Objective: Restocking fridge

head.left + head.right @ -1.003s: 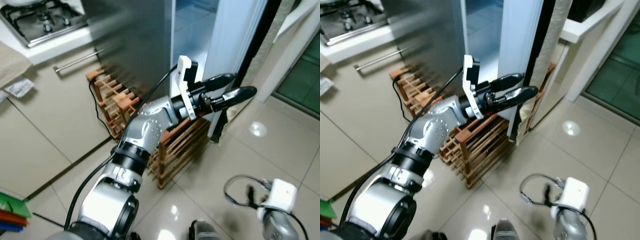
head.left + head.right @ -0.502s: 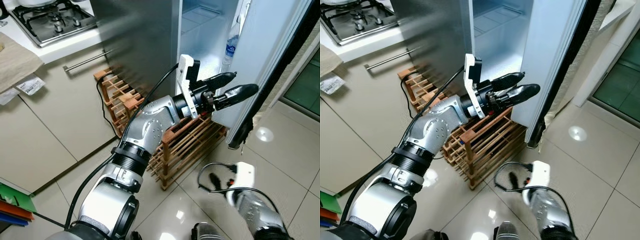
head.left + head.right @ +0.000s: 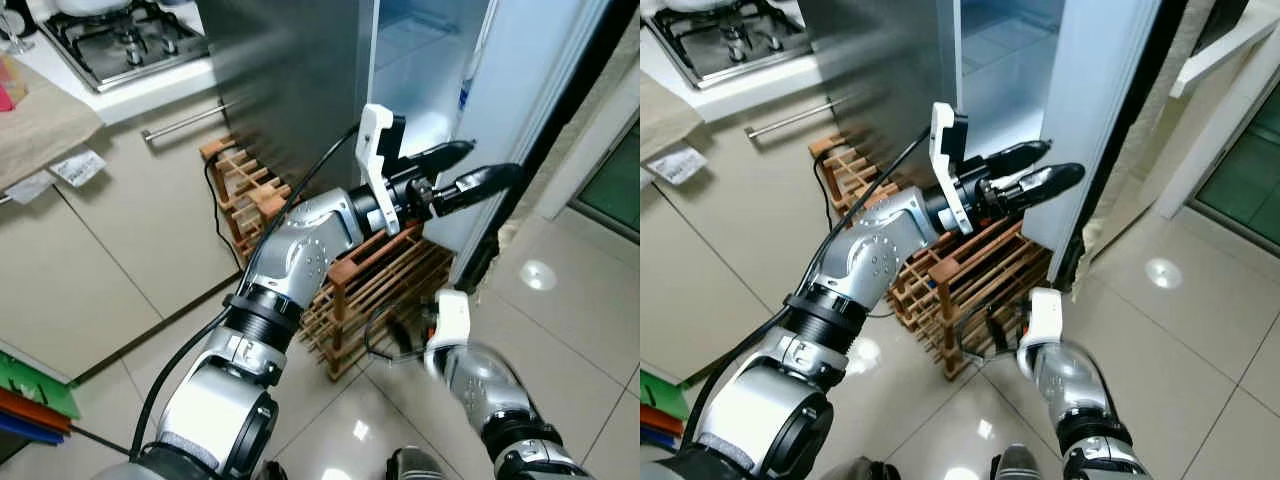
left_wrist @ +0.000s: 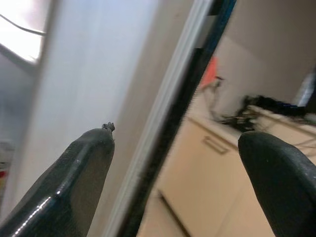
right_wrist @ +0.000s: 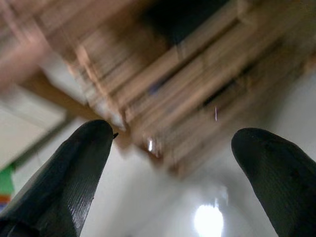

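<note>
Your left gripper (image 3: 468,170) was stretched out toward the open fridge door (image 3: 540,90), its fingers spread apart with the door's edge just beyond the tips and nothing between them. A bottle (image 3: 464,88) stood in the door shelf above those tips. Your right gripper (image 5: 170,163) hung low, fingers spread wide, facing the wooden wine rack (image 3: 375,285) just ahead.

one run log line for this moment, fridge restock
left gripper: open, at fridge door edge | right gripper: open, low by wooden rack | fridge: open
</note>
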